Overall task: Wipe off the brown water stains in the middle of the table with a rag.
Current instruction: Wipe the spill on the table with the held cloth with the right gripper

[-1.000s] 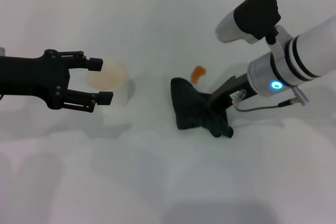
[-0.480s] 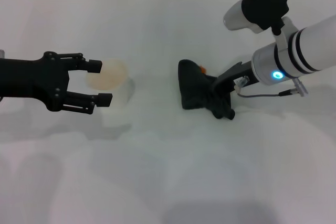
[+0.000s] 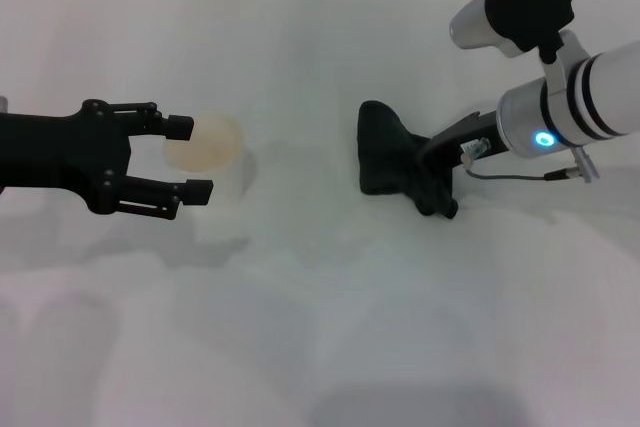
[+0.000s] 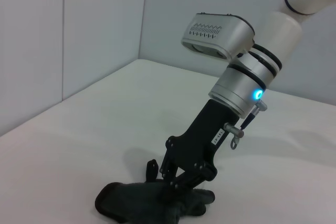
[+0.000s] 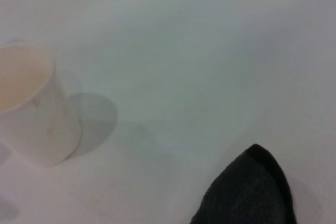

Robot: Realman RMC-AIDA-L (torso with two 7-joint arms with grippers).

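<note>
Rag [image 3: 392, 159]: dark black-green cloth, crumpled in irregular folds, lying on white tabletop [image 3: 320, 327] right of centre. Right gripper [image 3: 432, 179] clamped on rag, pressing it down. Stain not visible. Left gripper [image 3: 196, 157]: fingers spread wide, beside white paper cup [image 3: 206, 152]. No legible writing.

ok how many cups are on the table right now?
1. A white paper cup stands on the table toward the robot's left, just beyond the open left gripper. Nothing suggests another, though the rag hides a small patch.
</note>
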